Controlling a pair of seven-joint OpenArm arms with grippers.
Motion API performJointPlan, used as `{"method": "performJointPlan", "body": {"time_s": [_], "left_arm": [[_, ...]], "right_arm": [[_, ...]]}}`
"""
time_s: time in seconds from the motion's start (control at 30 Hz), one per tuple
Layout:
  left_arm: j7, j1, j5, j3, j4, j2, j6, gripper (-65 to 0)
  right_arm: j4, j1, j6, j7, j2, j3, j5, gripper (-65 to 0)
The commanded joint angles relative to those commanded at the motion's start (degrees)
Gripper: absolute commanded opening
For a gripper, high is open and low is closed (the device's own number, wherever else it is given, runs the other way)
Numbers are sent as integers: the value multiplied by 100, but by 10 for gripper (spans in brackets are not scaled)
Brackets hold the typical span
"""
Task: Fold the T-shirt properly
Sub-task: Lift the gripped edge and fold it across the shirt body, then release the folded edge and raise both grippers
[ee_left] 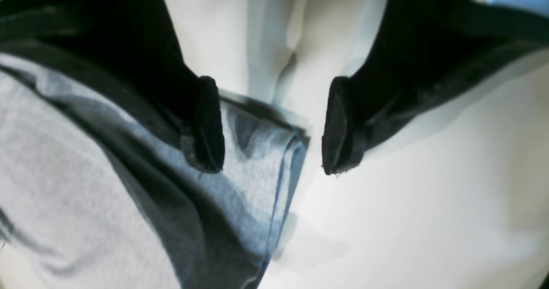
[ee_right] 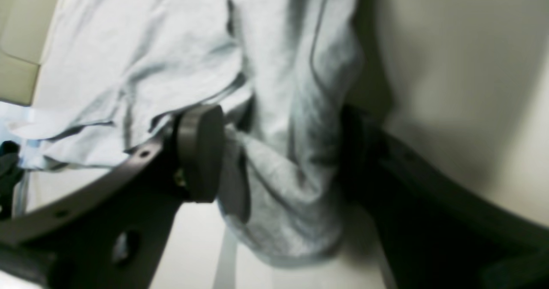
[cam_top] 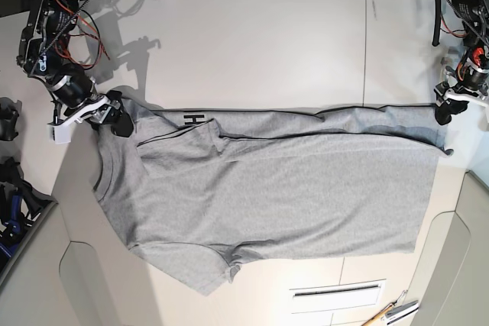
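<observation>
The grey T-shirt point(cam_top: 267, 188) lies spread across the white table point(cam_top: 252, 36), its far edge folded over so a bit of black lettering point(cam_top: 193, 118) shows. My right gripper point(cam_top: 118, 121) is at the shirt's far left shoulder. In the right wrist view it point(ee_right: 279, 156) stands open, with a bunch of the T-shirt point(ee_right: 283, 186) filling the gap between its fingers. My left gripper point(cam_top: 445, 112) is at the far right hem corner. The left wrist view shows it point(ee_left: 274, 152) open, the T-shirt point(ee_left: 64, 173) corner lying under and beside the left finger point(ee_left: 210, 126).
Hand tools point(cam_top: 390, 312) lie at the front right edge. Cables and dark gear point(cam_top: 11, 188) sit off the table's left side. Beige panels point(cam_top: 458, 265) border the front corners. A slot point(cam_top: 336, 292) is cut in the table near the front.
</observation>
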Motion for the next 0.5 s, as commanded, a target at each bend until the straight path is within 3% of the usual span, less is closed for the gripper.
{"method": "performJointPlan", "body": {"time_s": [0.1,0.17,0.23,0.37,0.4,0.5], "left_arm": [[-2,0,0,157,0,70,-90,-252],[-7,0,7,361,0,70,-125,-309],[-55,-2,4,520,0,70,-122,-405],[-92,-7,11,581,0,70,-120,-616],[-92,-7,31,581,0,68,-122,-650],[-87,-68,114,581,7,48,-122,-650]], "right_arm": [[0,0,0,42,-42,-39,2,-260],[0,-2,0,103,-37,-39,-7,-277],[0,0,0,101,-39,-39,-2,-380],[0,2,2,101,-37,-39,0,-650],[0,2,2,101,-37,-39,0,-650],[2,13,7,96,-37,-39,70,-650]]}}
